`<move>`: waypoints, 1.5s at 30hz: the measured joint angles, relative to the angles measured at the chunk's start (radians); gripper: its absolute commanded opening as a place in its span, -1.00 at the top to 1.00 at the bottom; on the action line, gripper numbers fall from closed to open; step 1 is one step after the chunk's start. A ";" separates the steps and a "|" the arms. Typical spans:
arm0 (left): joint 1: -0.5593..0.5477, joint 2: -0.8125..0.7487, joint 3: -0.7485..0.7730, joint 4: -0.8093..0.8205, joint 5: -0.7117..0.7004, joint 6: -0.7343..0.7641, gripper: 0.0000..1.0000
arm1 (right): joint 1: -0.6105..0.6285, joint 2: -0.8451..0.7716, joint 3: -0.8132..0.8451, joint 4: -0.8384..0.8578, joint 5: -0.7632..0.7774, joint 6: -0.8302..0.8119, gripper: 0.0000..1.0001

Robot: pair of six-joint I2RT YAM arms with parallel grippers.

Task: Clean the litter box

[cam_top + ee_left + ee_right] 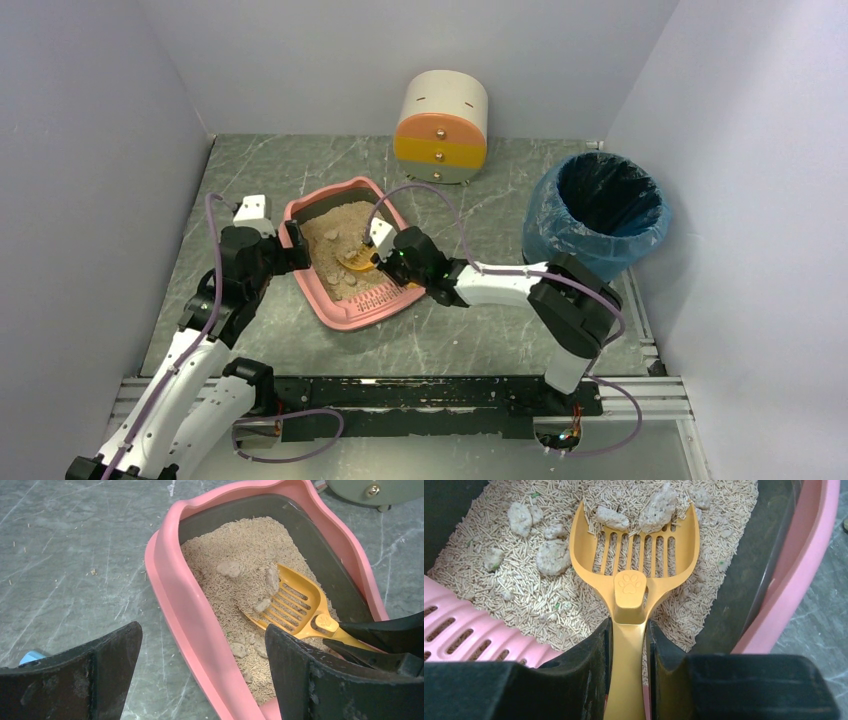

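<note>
1. The litter box is seen on the grey marbled table, left of centre, set at a slant between the two arms.
2. Beige pellet litter is held in the dark inner tray, and the pink rim is wrapped around it.
3. A slotted pink ledge is shown at the near end of the box in the right wrist view.
4. An orange slotted scoop with a paw print on its neck is laid blade-down in the litter.
5. Its handle is clamped between the fingers of the right gripper, which are pressed against both sides of it.
6. Two pale clumps are lodged at the front edge of the blade, and further clumps are scattered on the litter to its left.
7. The left gripper is held at the box's left rim with its jaws wide apart and nothing between them but the rim below; contact with the rim cannot be told.
8. A cream-and-orange round drawer unit is placed behind the box, and a blue-lined bin is stood well apart at the right.
</note>
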 measured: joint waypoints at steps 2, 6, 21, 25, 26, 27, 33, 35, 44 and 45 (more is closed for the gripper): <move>0.000 0.000 0.000 0.005 0.015 0.007 -0.94 | 0.000 -0.013 -0.028 0.029 0.012 0.007 1.00; 0.000 -0.001 0.000 0.017 0.029 0.016 -0.94 | 0.000 -0.032 -0.060 0.068 0.031 0.014 1.00; 0.000 -0.024 0.094 -0.036 0.092 0.039 -0.95 | 0.000 -0.242 -0.207 0.177 0.119 0.102 1.00; 0.000 -0.067 0.106 -0.066 0.093 0.054 -0.95 | 0.000 -0.294 -0.230 0.175 0.140 0.109 1.00; 0.000 -0.081 0.107 -0.068 0.093 0.054 -0.95 | 0.000 -0.311 -0.239 0.175 0.143 0.111 1.00; 0.000 -0.097 0.107 -0.068 0.093 0.053 -0.95 | 0.000 -0.331 -0.249 0.176 0.145 0.113 1.00; 0.000 -0.167 0.105 -0.057 0.093 0.042 -0.95 | 0.000 -0.406 -0.263 0.175 0.147 0.114 1.00; 0.000 -0.155 0.105 -0.056 0.093 0.042 -0.95 | 0.000 -0.418 -0.265 0.177 0.139 0.103 1.00; 0.000 -0.117 0.057 -0.032 0.079 0.062 -0.95 | 0.000 -0.431 -0.361 0.241 0.046 -0.043 1.00; 0.000 -0.117 0.051 -0.028 0.076 0.068 -0.95 | 0.000 -0.431 -0.363 0.248 0.036 -0.067 1.00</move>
